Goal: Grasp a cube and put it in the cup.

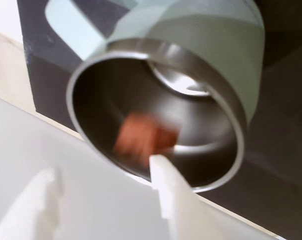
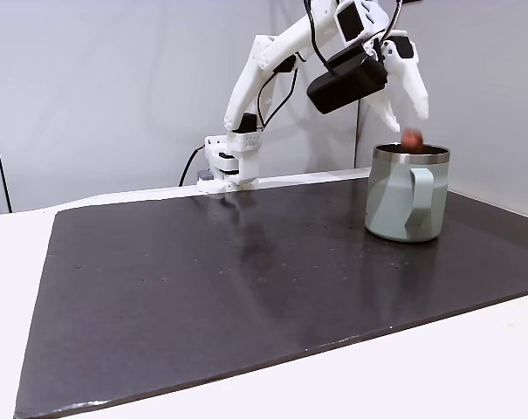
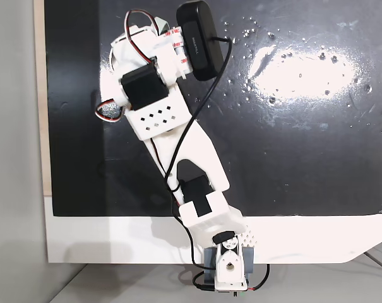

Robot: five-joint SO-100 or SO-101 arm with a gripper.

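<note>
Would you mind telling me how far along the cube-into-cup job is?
Nearly done. The pincer hangs open above the cup, and the cube, blurred, seems to be dropping past the steel rim. Left: the cube coming to rest inside and the arm pulling away.

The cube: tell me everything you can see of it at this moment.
The cube is small, rust-coloured and matte, blurred in the wrist view, where it shows inside the mouth of the cup against the steel wall. In a fixed view it sits level with the cup's rim, just below the gripper, whose white fingers are spread apart. Nothing visibly grips it; it looks released, perhaps mid-fall. Whether it touches the cup's wall cannot be told.
</note>
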